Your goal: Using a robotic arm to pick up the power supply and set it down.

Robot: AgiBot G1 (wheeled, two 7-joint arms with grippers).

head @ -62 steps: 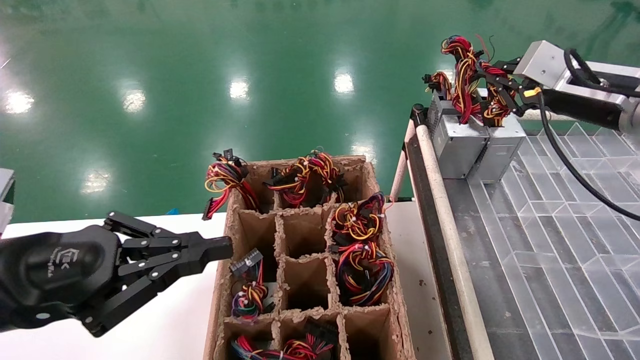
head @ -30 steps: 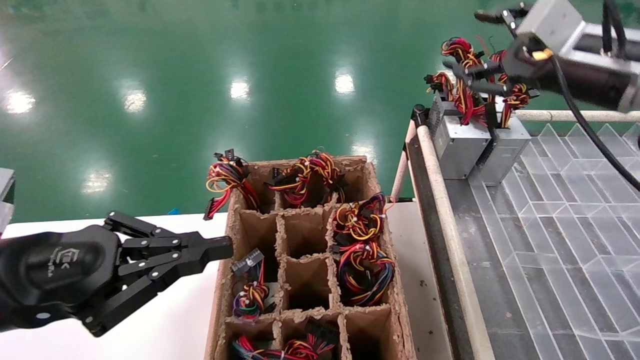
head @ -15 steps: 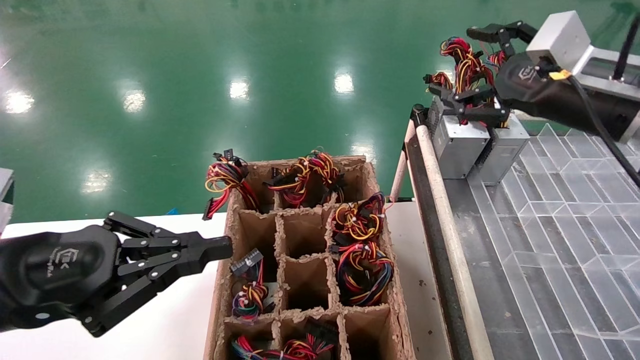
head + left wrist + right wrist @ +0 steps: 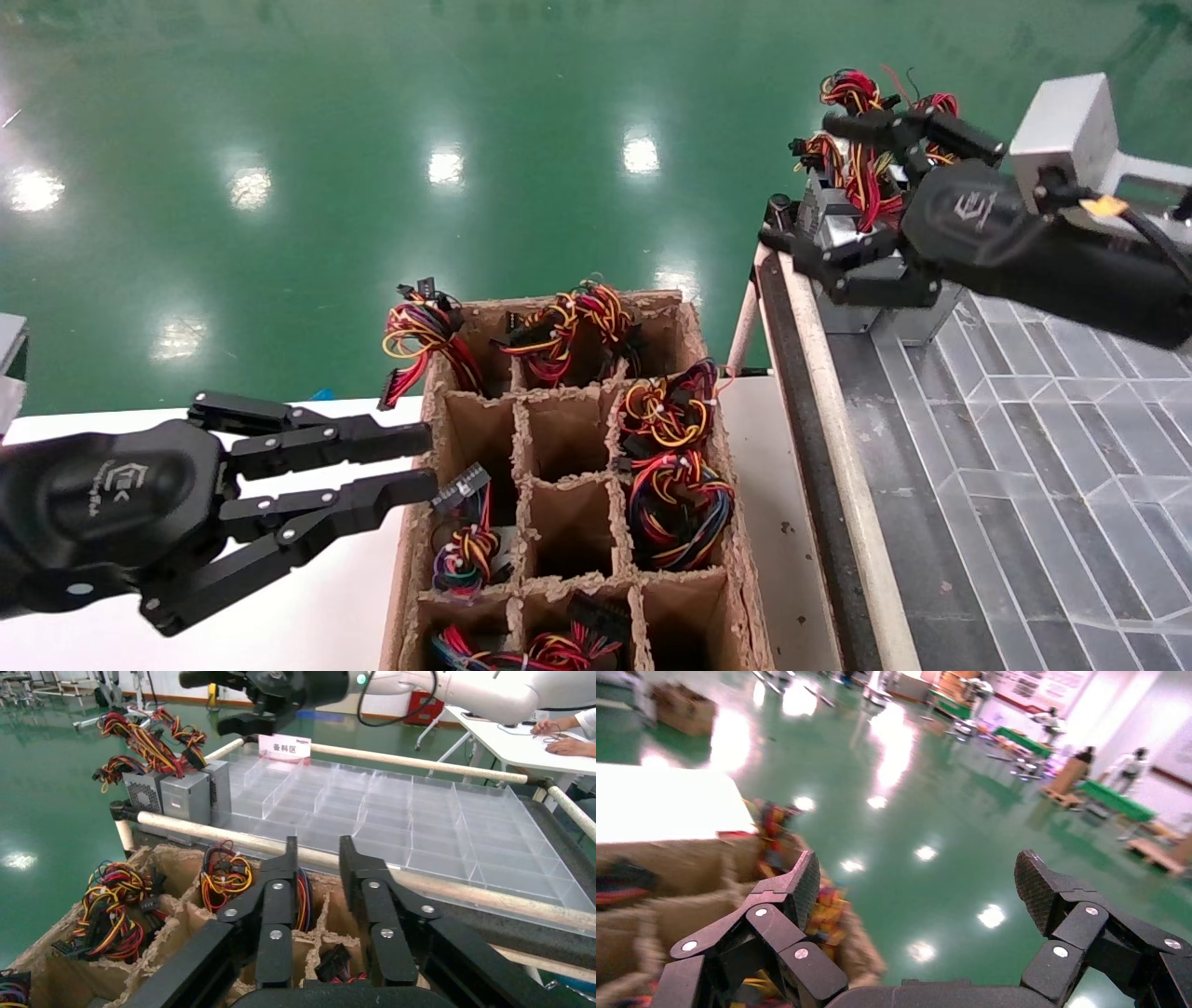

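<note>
Two grey units stand side by side at the far corner of the divider tray. The power supply [image 4: 219, 787] is the one farther into the tray. In the head view only a strip of the power supply [image 4: 920, 322] shows under my right gripper [image 4: 801, 182]. That gripper hangs wide open in front of both units and holds nothing. Its wrist view shows the right gripper [image 4: 916, 881] against green floor and part of the cardboard box. The neighbouring unit [image 4: 176, 796] carries a tall wire loop [image 4: 852, 93]. My left gripper [image 4: 428, 461] is open beside the cardboard box, also empty.
A cardboard divider box [image 4: 694, 326] on the white table [image 4: 317, 615] holds several wire bundles. A pale rail [image 4: 819, 373] borders the tray of clear compartments [image 4: 1024, 447]. Green floor lies beyond. In the left wrist view the left gripper [image 4: 320, 857] faces the box.
My right gripper let go of the power supply's wires, opened wide, rose, then swung down and left across the units. My left gripper's fingers went from shut to open.
</note>
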